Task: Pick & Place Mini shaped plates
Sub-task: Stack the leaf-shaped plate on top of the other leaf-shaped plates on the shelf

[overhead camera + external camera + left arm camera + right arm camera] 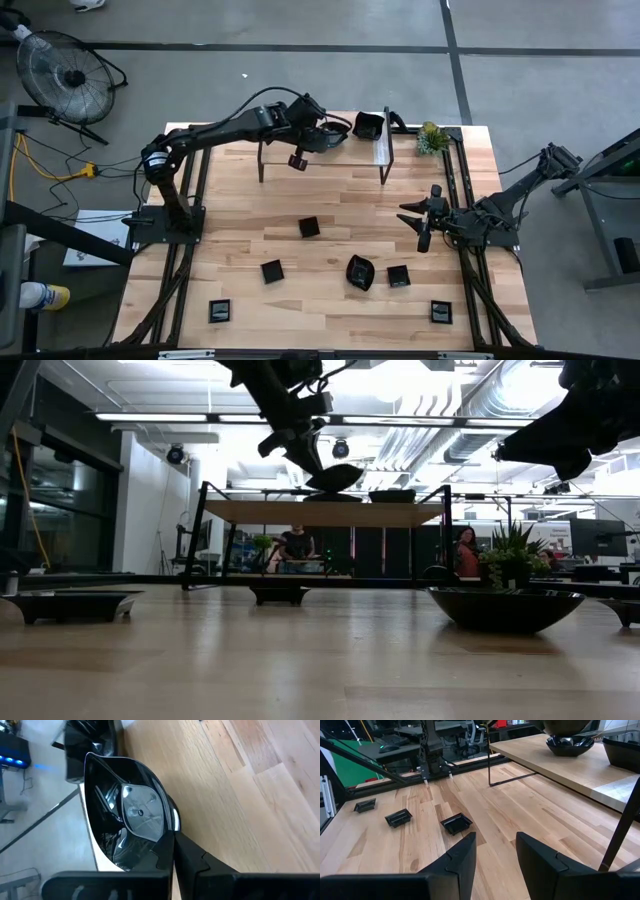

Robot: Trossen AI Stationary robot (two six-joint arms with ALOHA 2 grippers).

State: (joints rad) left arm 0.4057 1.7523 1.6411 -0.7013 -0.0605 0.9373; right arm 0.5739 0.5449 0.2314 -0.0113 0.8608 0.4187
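Note:
My left gripper (328,135) reaches over the raised wooden shelf (280,150) at the table's far side and is shut on a glossy black oval dish (130,810). In the low view this dish (335,479) hangs tilted just above the shelf top. A round black dish (569,743) sits on the shelf below it, and a squarish one (368,125) stands beside it. My right gripper (418,222) hovers open over the table's right side, holding nothing. Several small black dishes lie flat on the table, among them a square one (309,227) and a wavy one (360,272). My left gripper pinches the oval dish by its rim (173,826), one finger (162,852) inside the bowl and the other (197,862) outside it. The dish is lifted clear of the shelf and tilted, sticking out beyond the fingertips.
A small green plant (432,138) stands at the shelf's right end. The shelf rests on thin black legs (262,165). Black frame rails (462,200) run along both sides of the table. Bare wood lies between the shelf and the dishes (350,195). People sit in the room behind (297,545).

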